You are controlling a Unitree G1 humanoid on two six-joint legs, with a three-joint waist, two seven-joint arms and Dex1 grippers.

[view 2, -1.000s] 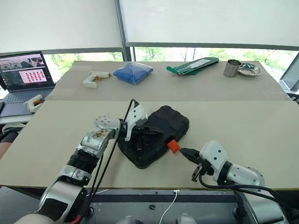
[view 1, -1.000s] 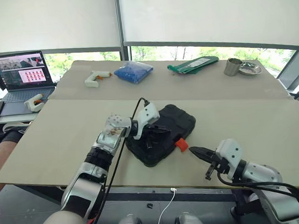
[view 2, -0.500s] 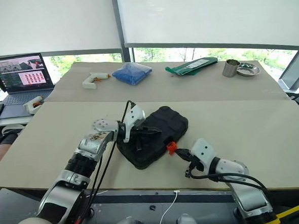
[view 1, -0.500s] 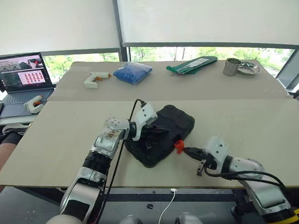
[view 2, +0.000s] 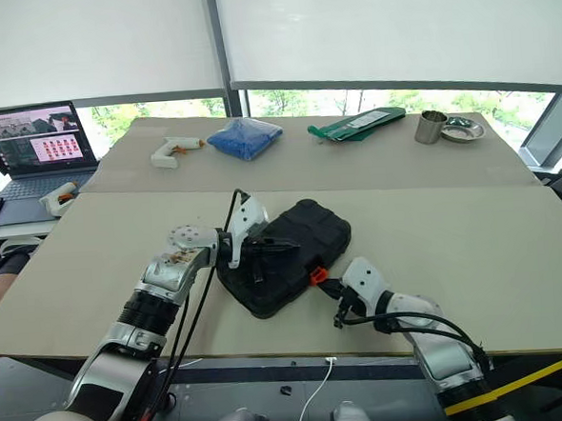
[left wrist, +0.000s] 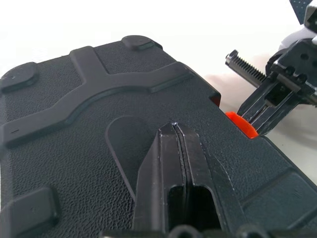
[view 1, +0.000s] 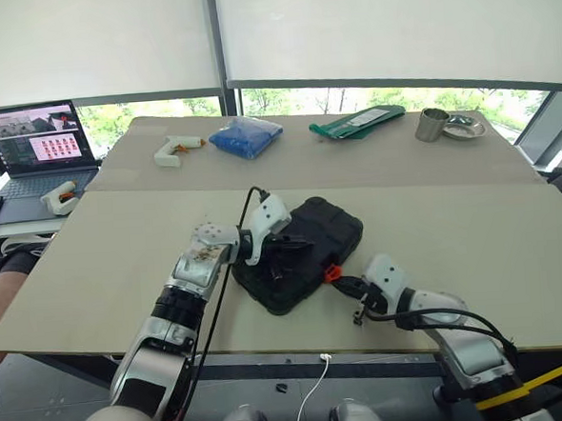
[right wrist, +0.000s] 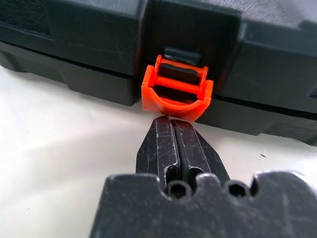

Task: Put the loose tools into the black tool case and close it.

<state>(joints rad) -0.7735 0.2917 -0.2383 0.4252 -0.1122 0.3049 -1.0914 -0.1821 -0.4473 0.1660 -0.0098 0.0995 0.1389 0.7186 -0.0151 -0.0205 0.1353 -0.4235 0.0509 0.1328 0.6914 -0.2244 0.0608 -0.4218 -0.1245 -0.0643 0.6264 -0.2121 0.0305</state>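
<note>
You have the black tool case [view 1: 301, 253] lying shut near the middle of the front table [view 1: 473, 227], set at a slant a little back from the near edge, with its lid down and no loose tools showing on the tabletop around it. Judge it as a stiff, moulded plastic shell with some weight from what is inside; it should not flex under a push, but its pebbled lid is likely smooth enough that the case can skate on the bare table if you shove it sideways.

Your left gripper [left wrist: 174, 130] has its two fingers pressed together, holding nothing, and rests tip-down on the lid, which should pin the case while you work the front.

Your right gripper [right wrist: 172, 120] is likewise closed and empty, its tips just below the orange latch [right wrist: 177, 91] and close to touching the lower lip.

That latch is the part to handle, not the shell. It hangs on the front wall of the case, swung outward with its lower lip standing off, so it looks not yet snapped home. It is small, thin plastic, and probably springy: push on the broad lower lip toward the case wall rather than pinching it, and keep the push square so the closed tips do not slide off its rounded edge.
</note>
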